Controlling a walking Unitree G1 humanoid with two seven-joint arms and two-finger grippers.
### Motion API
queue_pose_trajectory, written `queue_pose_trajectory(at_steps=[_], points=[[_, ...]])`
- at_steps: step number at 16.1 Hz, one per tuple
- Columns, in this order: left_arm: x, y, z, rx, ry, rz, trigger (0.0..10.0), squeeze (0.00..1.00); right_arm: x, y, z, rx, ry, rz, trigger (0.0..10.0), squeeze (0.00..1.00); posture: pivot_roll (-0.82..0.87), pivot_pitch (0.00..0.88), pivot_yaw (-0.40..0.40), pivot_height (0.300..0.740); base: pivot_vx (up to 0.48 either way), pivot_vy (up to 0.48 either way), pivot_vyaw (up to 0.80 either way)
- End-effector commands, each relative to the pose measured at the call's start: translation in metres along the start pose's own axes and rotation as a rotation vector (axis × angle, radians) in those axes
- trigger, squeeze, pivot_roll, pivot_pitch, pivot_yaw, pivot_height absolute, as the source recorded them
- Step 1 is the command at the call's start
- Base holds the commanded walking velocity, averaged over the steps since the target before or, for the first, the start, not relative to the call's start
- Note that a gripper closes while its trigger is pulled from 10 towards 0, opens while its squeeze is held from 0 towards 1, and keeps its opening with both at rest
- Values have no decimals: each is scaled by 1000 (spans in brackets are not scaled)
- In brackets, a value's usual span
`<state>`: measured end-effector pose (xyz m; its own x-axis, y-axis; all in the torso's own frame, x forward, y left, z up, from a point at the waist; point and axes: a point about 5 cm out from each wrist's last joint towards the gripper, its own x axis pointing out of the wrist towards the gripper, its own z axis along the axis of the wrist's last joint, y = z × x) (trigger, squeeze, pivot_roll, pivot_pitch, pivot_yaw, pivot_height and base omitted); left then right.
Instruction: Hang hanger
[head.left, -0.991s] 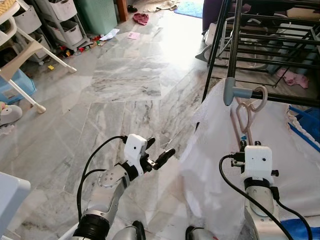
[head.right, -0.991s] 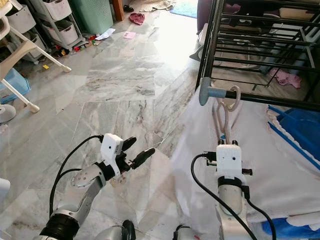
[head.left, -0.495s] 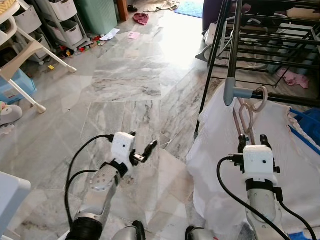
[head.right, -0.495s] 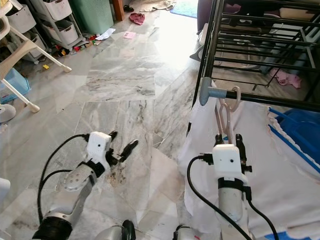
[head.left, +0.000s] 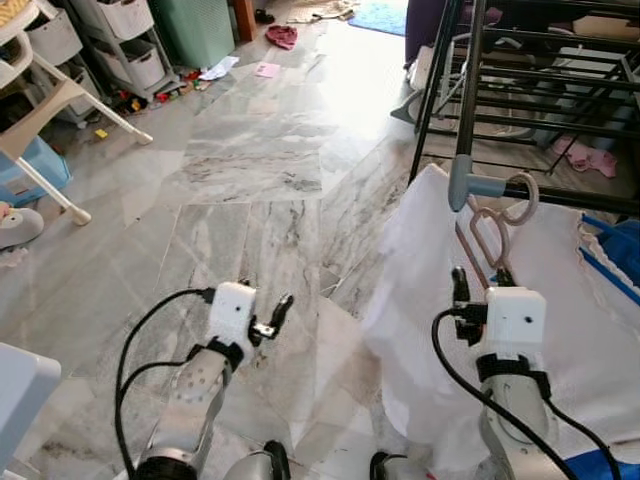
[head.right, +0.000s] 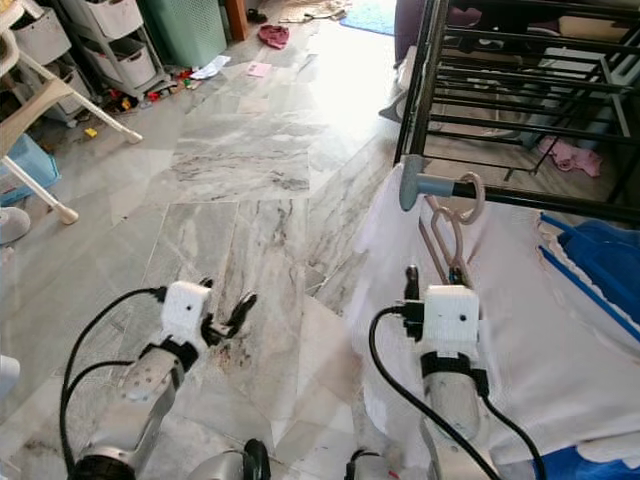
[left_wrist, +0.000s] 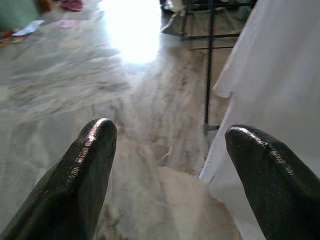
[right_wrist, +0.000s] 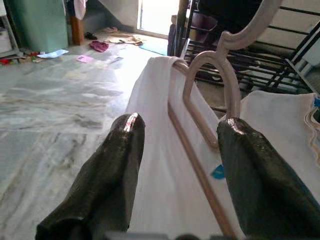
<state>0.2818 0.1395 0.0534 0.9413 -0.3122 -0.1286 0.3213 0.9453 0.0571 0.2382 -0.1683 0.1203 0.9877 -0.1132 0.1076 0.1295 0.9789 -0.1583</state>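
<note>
Ahead of my right gripper (head.left: 478, 280) the dark bar of the drying rack (head.left: 560, 197) crosses, its grey end cap (head.left: 459, 181) just up and to my left. My fingers stand apart, holding nothing, and the hanger (head.left: 490, 232) rises between them toward the bar. Its hook loops over that bar right beside the cap. It is pale beige, with a rounded neck loop, and a white garment (head.left: 430, 300) drapes from it down past my wrist. To my left lies open marble floor (head.left: 250, 170), wide and bare. My left gripper (head.left: 270, 318) hangs low over that floor, fingers spread and empty, well apart from the garment's edge.
</note>
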Motion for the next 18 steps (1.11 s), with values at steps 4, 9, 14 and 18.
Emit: queue_pose_trajectory(at_steps=[4,9,14,18], points=[[-5,10,-4,23,29,74,10000,0,1,1,-1,5,11,27,10000,0,-127,186,44,740,0,0,0],[-3,6,-4,30,28,97,10000,0,6,1,0,-9,13,56,10000,0,-131,186,27,740,-117,0,0],[-3,7,-4,33,28,109,10000,0,10,4,0,-11,14,72,10000,0,-121,186,23,740,-312,0,0],[-1,8,-2,44,27,107,10000,0,9,7,-2,-2,22,72,10000,0,-124,187,36,740,-312,0,0]])
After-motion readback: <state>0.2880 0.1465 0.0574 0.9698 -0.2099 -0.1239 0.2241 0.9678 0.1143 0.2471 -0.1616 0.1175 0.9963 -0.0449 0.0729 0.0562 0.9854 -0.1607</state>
